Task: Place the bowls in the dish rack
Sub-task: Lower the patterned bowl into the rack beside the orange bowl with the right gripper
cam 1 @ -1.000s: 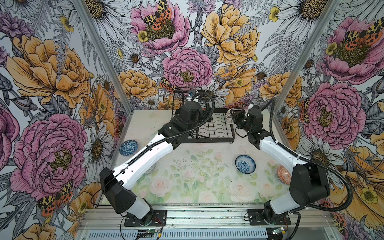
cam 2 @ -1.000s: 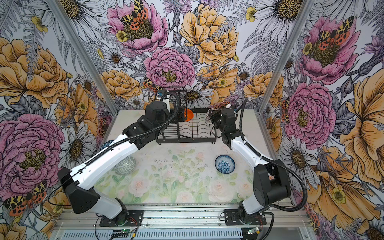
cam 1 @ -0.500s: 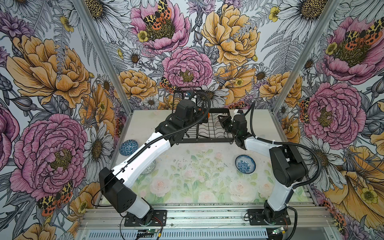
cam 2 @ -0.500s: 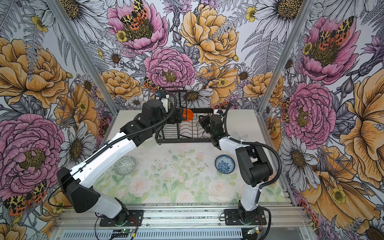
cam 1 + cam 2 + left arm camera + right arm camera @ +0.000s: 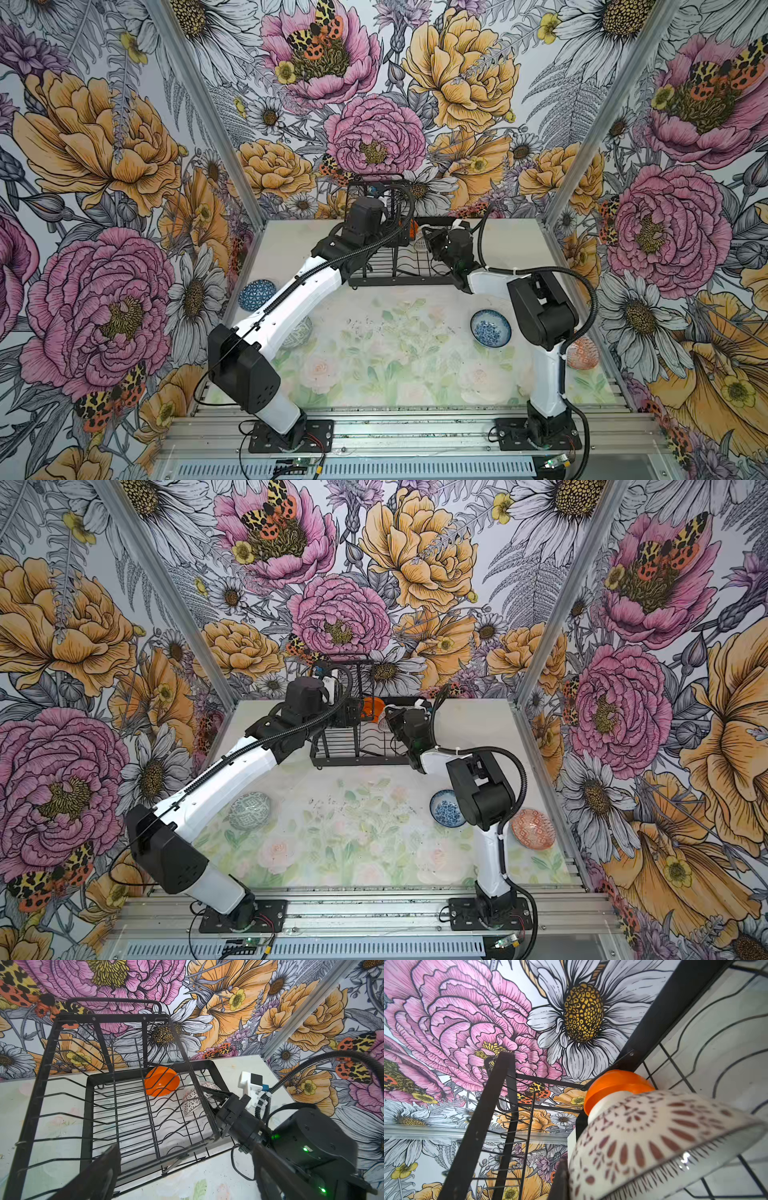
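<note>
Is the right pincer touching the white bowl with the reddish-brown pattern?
Touching: the left wrist view shows the right pincer clamped on the rim of the white patterned bowl.

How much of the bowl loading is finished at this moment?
Done: the orange bowl sits in the dish rack. In hand: the right gripper, jaws shut, holds a white patterned bowl inside it. Left: four bowls outside, blue geometric, grey-green, blue floral, red-orange.

Floral table (image 5: 374, 353): dish rack (image 5: 399, 280) at back; blue geometric bowl (image 5: 257, 294), grey-green bowl (image 5: 249, 810) left; blue-white bowl (image 5: 490, 328), red-orange bowl (image 5: 532, 828) right.
</note>
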